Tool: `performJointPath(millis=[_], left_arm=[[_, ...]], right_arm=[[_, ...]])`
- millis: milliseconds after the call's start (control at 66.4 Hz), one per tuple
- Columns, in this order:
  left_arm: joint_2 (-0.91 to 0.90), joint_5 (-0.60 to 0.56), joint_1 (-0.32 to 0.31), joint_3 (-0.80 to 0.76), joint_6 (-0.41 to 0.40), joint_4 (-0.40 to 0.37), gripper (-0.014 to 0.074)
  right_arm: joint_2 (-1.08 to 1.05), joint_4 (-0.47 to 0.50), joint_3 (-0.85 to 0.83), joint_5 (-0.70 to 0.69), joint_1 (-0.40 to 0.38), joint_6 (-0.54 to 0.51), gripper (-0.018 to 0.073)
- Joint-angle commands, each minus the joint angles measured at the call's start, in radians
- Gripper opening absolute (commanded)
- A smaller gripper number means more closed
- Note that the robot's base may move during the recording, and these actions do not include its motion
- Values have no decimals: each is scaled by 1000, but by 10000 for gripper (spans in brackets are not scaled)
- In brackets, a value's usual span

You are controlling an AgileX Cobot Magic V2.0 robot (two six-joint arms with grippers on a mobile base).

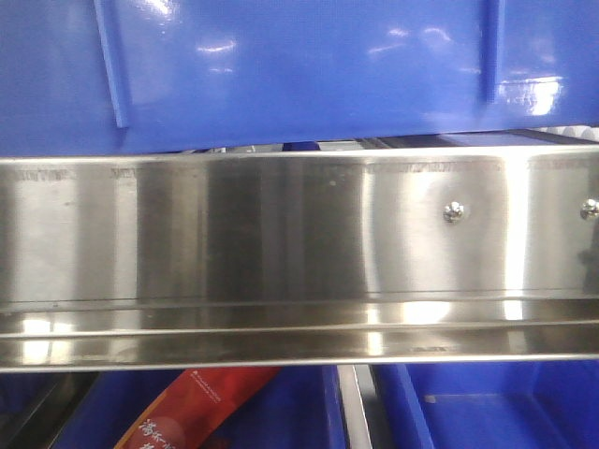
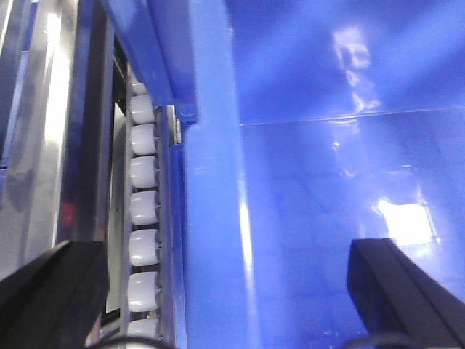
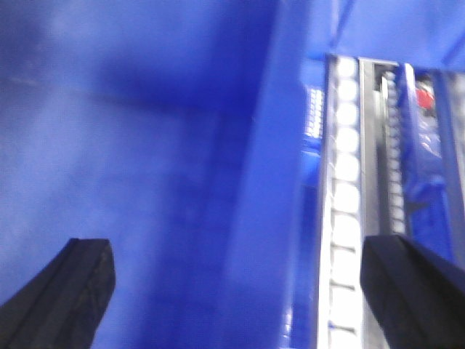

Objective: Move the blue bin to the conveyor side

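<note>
Both pincers stand wide open: the left gripper (image 2: 218,251) and the right gripper (image 3: 234,247) each straddle a wall of the blue bin (image 1: 299,65), one finger inside, one outside. Just beside each wall runs a row of white rollers (image 2: 143,211); the bin shows above the steel rail (image 1: 281,234)

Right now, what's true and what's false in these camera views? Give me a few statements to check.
1. In the front view, the blue bin shows above a shiny metal rail. True.
2. The left gripper is clamped shut. False: it is open, with one finger on each side of the bin's wall.
3. A row of white rollers runs beside the bin. True.
4. The packet below the rail is green. False: it is red.
</note>
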Motion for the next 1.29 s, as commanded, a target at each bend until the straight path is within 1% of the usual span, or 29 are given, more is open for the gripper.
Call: performJointPath(millis=[0,151,316,407,813,994,1099,1190,1280], left_arm=[[0,-9,2,-9,-3,9,560],[0,-9,2,-9,-3,25,560],[0,-9,2,-9,1,24,560],[0,-9,2,-9,24,24,560],[3,-9,2,-2,24,24,560],[-2,-9,2,4,24,-6,560],[-20,-9,2,6,24,-6,560],[-37,-9,2,8,24,13,560],[-40,-9,2,13,24,16,560]], right_arm=[[-12,-16,6,-14,2,-2,571],[11,-16,6,-14,2,-2,571],[33,-16,6,-14,2,-2,571],[35,-16,6,-14,2,-2,571],[67,-2,6,-14,2,-2,571],[68,1,6,-14,2,-2,571],[68,1,6,-14,2,-2,571],[68,1,6,-14,2,-2,571],[68,1,6,-14,2,-2,571]])
